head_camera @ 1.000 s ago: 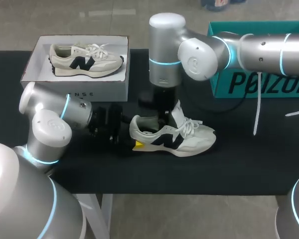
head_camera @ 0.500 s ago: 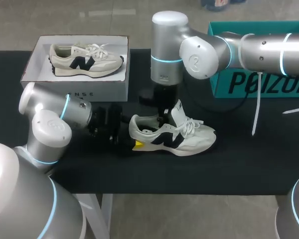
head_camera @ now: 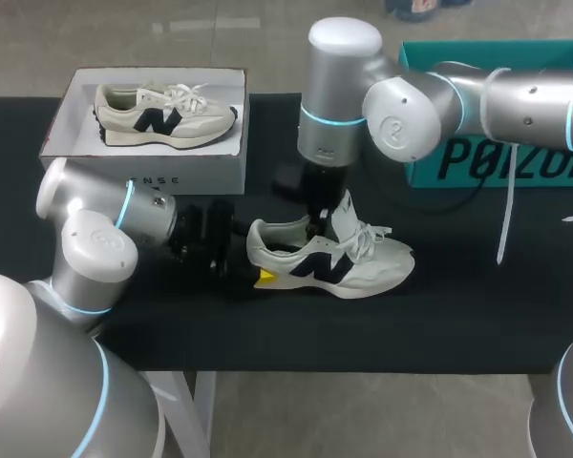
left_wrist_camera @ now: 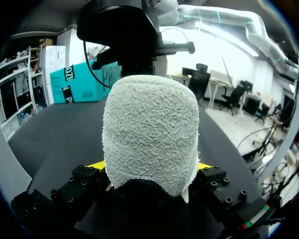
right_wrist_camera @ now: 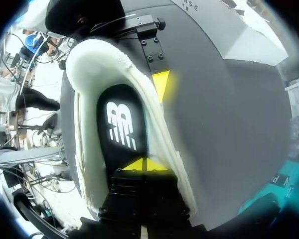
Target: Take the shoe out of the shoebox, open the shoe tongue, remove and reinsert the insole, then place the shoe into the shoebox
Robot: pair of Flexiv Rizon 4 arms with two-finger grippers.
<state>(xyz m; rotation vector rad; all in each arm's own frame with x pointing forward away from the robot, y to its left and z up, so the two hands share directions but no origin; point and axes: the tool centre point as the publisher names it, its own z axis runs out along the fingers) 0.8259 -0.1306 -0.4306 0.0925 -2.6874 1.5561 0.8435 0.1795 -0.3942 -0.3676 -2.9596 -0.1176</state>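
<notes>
Table (head_camera: 477,310): black, and all the work happens on it.
Teal box (head_camera: 516,167): it stands at the far right side, well apart from the work.
Shoebox (head_camera: 210,172): white and open, at the far left of the table. A second shoe (head_camera: 167,114) lies in it.
Shoe (head_camera: 363,267): it is out of the shoebox and stands upright on the table, between my two arms, with its toe to my right.
Tongue (head_camera: 342,212): it is lifted up, so I judge that the opening step is done.
Left gripper (left_wrist_camera: 150,167): it is clamped on the heel (left_wrist_camera: 149,129), one yellow tip on each side, and it holds the shoe steady.
Right gripper (right_wrist_camera: 142,165): it comes from above into the mouth of the shoe. The two yellow tips are pressed together, and I see nothing between them.
Insole (right_wrist_camera: 120,124): black with a white logo. It lies flat inside the shoe, just ahead of my right tips.
Step in hand: I judge it is taking out the insole, which is not yet lifted.
How to do it well: I should part the right fingers only a little and catch one edge of the insole near the heel. Then I should draw it up and backward slowly. The left grip must not loosen, or the shoe will rise together with the insole. I should also keep away from the laces.
</notes>
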